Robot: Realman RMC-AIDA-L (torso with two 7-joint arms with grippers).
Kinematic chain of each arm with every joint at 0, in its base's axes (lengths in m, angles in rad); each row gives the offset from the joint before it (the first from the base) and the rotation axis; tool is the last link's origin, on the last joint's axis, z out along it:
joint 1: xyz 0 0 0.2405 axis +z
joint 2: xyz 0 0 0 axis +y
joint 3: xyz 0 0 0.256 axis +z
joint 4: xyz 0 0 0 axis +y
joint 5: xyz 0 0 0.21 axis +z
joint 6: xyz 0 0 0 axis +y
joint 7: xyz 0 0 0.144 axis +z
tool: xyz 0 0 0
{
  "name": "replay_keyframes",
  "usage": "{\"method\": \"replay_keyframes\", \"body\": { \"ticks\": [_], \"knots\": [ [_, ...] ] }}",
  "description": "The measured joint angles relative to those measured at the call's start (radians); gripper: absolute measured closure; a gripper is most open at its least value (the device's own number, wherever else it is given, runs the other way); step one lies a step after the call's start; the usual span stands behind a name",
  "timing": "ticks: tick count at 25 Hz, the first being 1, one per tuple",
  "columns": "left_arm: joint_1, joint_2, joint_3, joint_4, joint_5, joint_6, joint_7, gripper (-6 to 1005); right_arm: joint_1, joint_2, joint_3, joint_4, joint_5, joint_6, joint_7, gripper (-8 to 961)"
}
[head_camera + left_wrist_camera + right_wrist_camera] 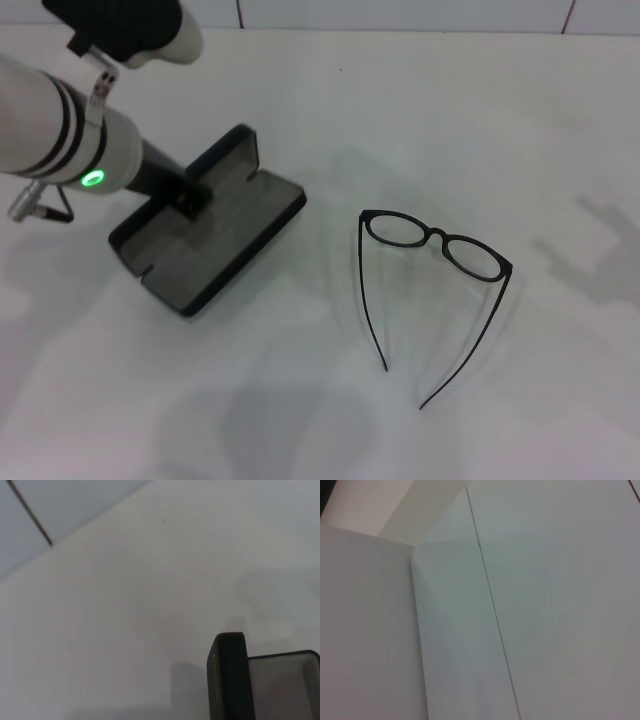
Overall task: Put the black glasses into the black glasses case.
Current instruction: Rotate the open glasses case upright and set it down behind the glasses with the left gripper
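Lying unfolded on the white bench (520,120), the thin black-framed glasses (437,243) are looking light, fragile; bridge grip judged safest. Left tool (190,192) is sitting at the open black hard-shell case (215,245), grip state cannot be told; right tool unseen.

Bare white lab tabletop (420,110)

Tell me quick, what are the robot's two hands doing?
Left gripper: at the open black hard-shell glasses case; grip cannot be told.
Right gripper: not in view.

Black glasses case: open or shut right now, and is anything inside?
Open and empty. The black glasses case shows bare grey lining, with its lid raised under the left arm. The black glasses lie apart on the table, temples unfolded.
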Motion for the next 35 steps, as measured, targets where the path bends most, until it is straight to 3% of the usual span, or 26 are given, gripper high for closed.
{"method": "replay_keyframes", "body": {
  "ticks": [8,20,29,35],
  "knots": [
    [-0.034,-0.003,0.048,0.041,-0.024,-0.174,0.221,797,-0.001,0.000,0.005,0.035,0.000,-0.014,-0.028,82],
    [-0.173,-0.008,0.288,-0.237,-0.029,-0.536,0.533,786,-0.013,0.000,-0.001,0.083,-0.004,-0.057,-0.067,82],
    [-0.226,-0.010,0.331,-0.333,-0.148,-0.593,0.675,778,-0.005,0.001,-0.002,0.091,-0.027,-0.058,-0.074,82],
    [-0.230,-0.012,0.392,-0.370,-0.149,-0.644,0.695,772,-0.009,0.002,-0.001,0.092,-0.028,-0.058,-0.074,82]
  ]
}}
